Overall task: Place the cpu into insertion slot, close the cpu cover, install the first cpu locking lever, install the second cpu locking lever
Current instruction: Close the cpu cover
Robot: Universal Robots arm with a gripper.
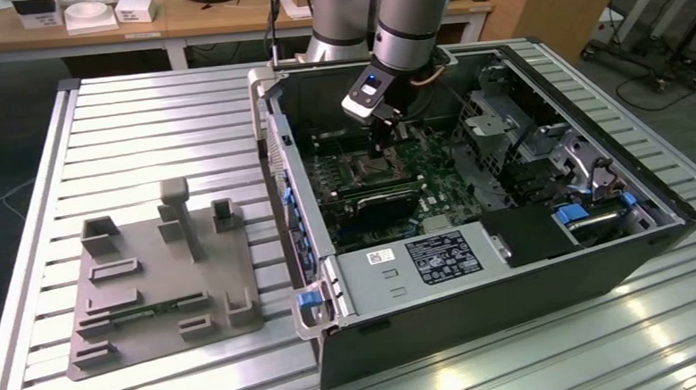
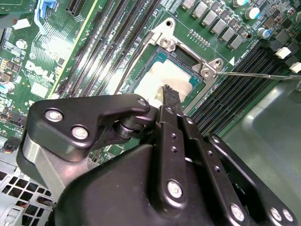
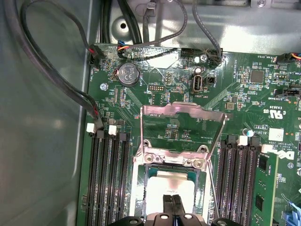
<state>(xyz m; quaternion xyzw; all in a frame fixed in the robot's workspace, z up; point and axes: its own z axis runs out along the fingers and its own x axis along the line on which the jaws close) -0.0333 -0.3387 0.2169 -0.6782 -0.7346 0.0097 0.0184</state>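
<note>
Much of the cpu (image 3: 169, 181) is out of sight in both wrist views. Its pale metal top lies flat in the socket on the green motherboard (image 3: 141, 96), but the near part is hidden behind the black hand (image 3: 172, 201). The hand's two fingers are pressed together with nothing between them. Their tips sit over the middle of the chip's top; whether they touch it or hang just above it is hard to make out.

In the second wrist view the hand's linkage covers the lower part of the socket, leaving one pale patch of the chip showing. The cpu cover (image 3: 183, 109) is raised on its hinge and leans back from the socket, with the board visible through its open centre. A thin metal lever (image 2: 254, 74) juts from one corner of the socket across the black memory slots (image 3: 108, 183), which flank the socket on both sides. A coin battery (image 3: 128, 74) sits further up the board, well apart.

In the exterior view the arm (image 1: 410, 22) reaches down into the open computer case (image 1: 510, 312), which lies on a slatted metal worktop (image 1: 141, 116), and the hand hides only part of the socket. A labelled power supply (image 1: 441, 257) fills the near end of the case. A grey fixture plate (image 1: 139, 295) lies near the case on the exterior view's left.
</note>
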